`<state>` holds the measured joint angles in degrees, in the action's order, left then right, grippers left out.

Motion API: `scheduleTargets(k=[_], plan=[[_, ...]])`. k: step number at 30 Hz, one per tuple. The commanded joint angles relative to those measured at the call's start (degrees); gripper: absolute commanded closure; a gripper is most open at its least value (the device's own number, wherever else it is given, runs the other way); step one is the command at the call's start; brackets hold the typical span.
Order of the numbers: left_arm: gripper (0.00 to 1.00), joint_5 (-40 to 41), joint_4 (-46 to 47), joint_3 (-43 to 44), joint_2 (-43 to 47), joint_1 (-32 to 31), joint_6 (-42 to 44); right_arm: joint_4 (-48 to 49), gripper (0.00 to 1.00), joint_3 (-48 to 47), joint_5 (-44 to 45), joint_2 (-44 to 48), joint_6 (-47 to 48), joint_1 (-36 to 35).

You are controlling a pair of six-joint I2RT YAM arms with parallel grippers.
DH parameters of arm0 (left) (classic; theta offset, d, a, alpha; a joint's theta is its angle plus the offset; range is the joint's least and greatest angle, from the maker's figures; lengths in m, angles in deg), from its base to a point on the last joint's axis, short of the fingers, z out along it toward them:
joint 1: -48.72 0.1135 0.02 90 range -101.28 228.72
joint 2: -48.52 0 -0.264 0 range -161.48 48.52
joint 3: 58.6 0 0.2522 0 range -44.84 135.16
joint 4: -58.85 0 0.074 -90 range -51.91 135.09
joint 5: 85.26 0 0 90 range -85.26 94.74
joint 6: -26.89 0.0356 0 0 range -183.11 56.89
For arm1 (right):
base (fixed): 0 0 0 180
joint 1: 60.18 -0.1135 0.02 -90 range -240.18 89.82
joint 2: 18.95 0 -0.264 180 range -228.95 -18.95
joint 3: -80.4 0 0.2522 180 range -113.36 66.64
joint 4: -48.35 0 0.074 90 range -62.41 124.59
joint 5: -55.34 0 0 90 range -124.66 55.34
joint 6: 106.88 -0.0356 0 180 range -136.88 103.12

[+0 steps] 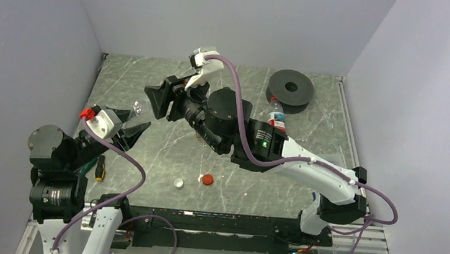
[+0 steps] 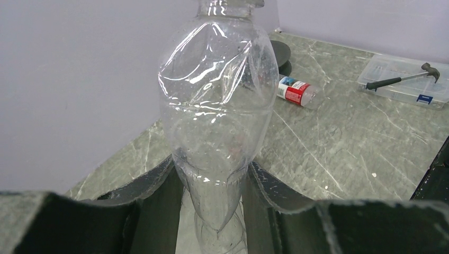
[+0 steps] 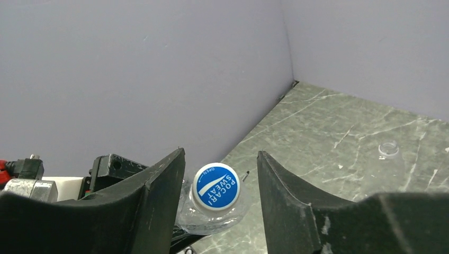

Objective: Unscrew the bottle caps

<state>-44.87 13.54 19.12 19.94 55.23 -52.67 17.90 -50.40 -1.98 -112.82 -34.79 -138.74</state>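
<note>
**Gripping a clear bottle (image 2: 217, 106), its blue-topped cap (image 3: 216, 186) between the other arm's fingers**

The left arm sat folded at the near-left corner of the table (image 1: 235, 193), gripper held high and pointing sideways. The left gripper (image 2: 212, 168) was clamped on the bottle's pinched waist, both fingers pressing into the plastic. The right arm stretched diagonally from its base at the near right, across to the left. The right gripper (image 3: 221, 159) stood spread, one finger on each side of the cap, with a sliver of gap either side. White letters on the cap read "POCARI SWEAT", with a small "OPEN" and an arrow. A red cap (image 1: 207, 179) and a white cap (image 1: 179, 183) lay loose near the front edge. A red-labelled bottle (image 2: 295, 91) lay by the black spool (image 1: 291, 88), its print too small to read.
</note>
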Motion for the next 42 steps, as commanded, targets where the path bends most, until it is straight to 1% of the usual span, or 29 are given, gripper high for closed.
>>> scheduleTargets(k=[1, 5, 6, 7, 12, 15, 18, 21, 22, 25, 27, 29, 30, 31, 32, 34, 35, 37, 39, 42], plan=[[0.88, 0.6, 2.0, -0.2, 0.6, -0.1, -0.2, 0.7, 0.47, -2.4, -1.6, -0.7, -2.7, 0.3], [0.87, 0.4, 1.9, 0.3, 0.3, -0.1, -0.5, 0.0, 0.49, -3.0, -3.4, -1.6, -4.4, 0.8], [0.88, 0.3, 1.9, 0.4, 0.2, -0.1, -0.6, -0.2, 0.51, -3.2, -3.5, -1.7, -4.6, 0.9], [0.88, 0.2, 1.9, 0.5, 0.1, -0.1, -0.9, -0.3, 0.54, -3.1, -3.5, -1.7, -4.7, 0.9], [0.88, -0.8, 2.0, 1.3, -0.2, -0.1, -2.5, 0.5, 0.77, -2.0, -4.2, 0.0, -4.0, 1.7], [0.89, -3.3, 2.2, 2.3, -0.9, -0.1, -5.3, 4.9, 0.84, 2.8, -8.9, 3.8, -2.1, 2.9], [0.89, -10.9, 3.9, 2.8, -1.6, -0.1, -9.7, 10.3, 0.85, 7.2, -23.2, 8.2, 0.1, 5.9], [0.9, -21.3, 8.3, 3.1, -3.2, -0.1, -19.5, 16.0, 0.8, 12.2, -43.1, 11.9, 0.0, 9.6], [0.9, -24.7, 10.4, 3.2, -3.9, -0.1, -23.3, 17.9, 0.78, 13.9, -48.0, 12.7, -0.5, 10.7], [0.91, -29.5, 16.9, 3.1, -5.1, -0.1, -33.1, 20.2, 0.75, 15.3, -57.9, 13.4, -1.4, 12.8], [0.91, -29.7, 17.7, 3.3, -5.0, -0.1, -34.1, 20.1, 0.72, 15.4, -60.0, 13.4, -1.2, 13.1], [0.92, -28.1, 16.4, 3.7, -4.6, -0.1, -31.9, 19.2, 0.68, 15.4, -59.4, 13.2, -0.8, 13.2], [0.93, -27.1, 14.7, 3.9, -4.5, -0.1, -29.9, 18.4, 0.61, 15.4, -57.8, 13.3, -0.6, 13.2], [0.93, -26.1, 12.9, 4.4, -4.5, -0.1, -27.8, 17.5, 0.5, 15.5, -55.4, 13.4, -0.4, 13.2], [0.94, -24.8, 11.0, 4.9, -4.5, -0.1, -25.4, 17.0, 0.35, 15.7, -51.7, 13.7, -0.3, 13.2], [0.94, -21.5, 6.8, 5.7, -4.4, -0.1, -20.4, 15.1, 0.09, 16.5, -42.0, 14.6, -0.7, 13.1], [0.94, -19.6, 5.1, 5.8, -4.3, -0.1, -17.5, 14.8, 0.02, 16.9, -37.5, 15.3, -1.1, 12.9], [0.94, -16.0, 2.2, 5.3, -3.6, -0.1, -11.7, 14.5, 0.0, 18.0, -28.2, 16.8, -1.8, 11.6], [0.94, -12.1, 0.9, 4.2, -2.6, -0.1, -5.1, 12.9, 0.0, 16.9, -18.3, 16.8, -1.9, 8.8], [0.94, -6.8, 0.8, 2.3, -1.1, -0.1, -0.7, 5.5, 0.0, 9.8, -8.9, 12.4, -1.5, 5.0]])
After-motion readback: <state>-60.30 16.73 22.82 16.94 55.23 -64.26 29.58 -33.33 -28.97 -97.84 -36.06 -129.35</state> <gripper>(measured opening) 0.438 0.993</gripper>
